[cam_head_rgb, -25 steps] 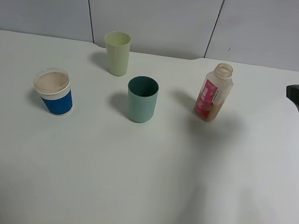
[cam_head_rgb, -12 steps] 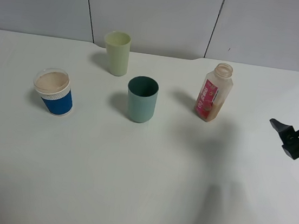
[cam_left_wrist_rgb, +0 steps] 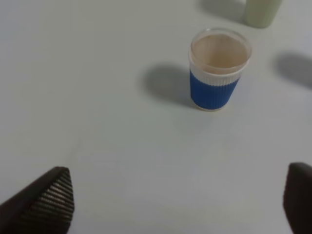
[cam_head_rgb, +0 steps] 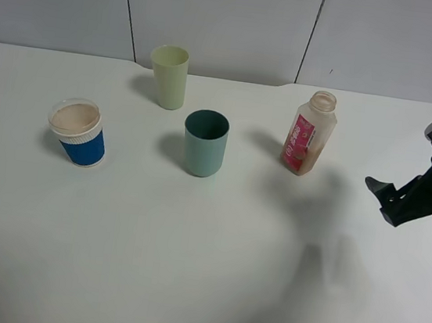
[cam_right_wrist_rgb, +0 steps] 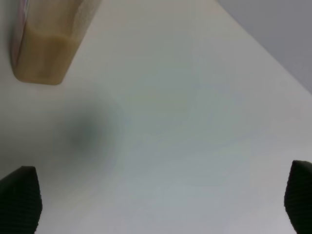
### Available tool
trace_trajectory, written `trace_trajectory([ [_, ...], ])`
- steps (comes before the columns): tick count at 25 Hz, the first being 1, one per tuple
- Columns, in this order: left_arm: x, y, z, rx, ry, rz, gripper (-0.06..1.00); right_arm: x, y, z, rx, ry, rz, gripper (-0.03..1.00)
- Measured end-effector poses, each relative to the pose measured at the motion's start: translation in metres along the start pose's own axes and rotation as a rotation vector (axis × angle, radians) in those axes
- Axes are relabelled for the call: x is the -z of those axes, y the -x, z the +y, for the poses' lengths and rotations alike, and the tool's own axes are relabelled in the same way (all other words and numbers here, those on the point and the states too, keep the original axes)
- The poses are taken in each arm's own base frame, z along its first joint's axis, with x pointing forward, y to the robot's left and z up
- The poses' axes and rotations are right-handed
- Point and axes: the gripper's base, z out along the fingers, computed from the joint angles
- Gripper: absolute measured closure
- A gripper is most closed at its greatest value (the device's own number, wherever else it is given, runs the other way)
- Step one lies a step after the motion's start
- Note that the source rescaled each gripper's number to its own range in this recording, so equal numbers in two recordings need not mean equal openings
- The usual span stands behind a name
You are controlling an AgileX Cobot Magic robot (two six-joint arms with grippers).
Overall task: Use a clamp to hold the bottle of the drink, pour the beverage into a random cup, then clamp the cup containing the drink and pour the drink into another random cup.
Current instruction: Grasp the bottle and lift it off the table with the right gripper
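Clamp point(cam_head_rgb: 384, 201): hovering at mid-right, jaws gaping wide, gripping nothing.
Bottle point(cam_head_rgb: 309, 133): standing up-left of clamp, apart.

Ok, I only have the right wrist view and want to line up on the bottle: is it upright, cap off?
Observer: Yes, the bottle stands upright and its neck looks open.
Operator: What's nearest to it?
Observer: A teal cup, apart from it, toward the left arm's side.
Operator: Any cup with drink in it?
Observer: The blue cup, farthest left in the high view, holds tan liquid near its rim.
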Motion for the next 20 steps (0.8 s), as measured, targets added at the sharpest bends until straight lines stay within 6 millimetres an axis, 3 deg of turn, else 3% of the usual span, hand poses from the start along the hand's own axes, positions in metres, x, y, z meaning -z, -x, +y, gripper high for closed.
trace_trajectory([
  [11,0.0,0.0,0.0,0.0,0.0,0.0,0.37,-0.034,-0.01,0.013,-0.037,0.049,-0.021,-0.03],
  [20,0.0,0.0,0.0,0.0,0.0,0.0,0.37,-0.074,-0.02,0.032,-0.101,0.153,-0.078,-0.03],
])
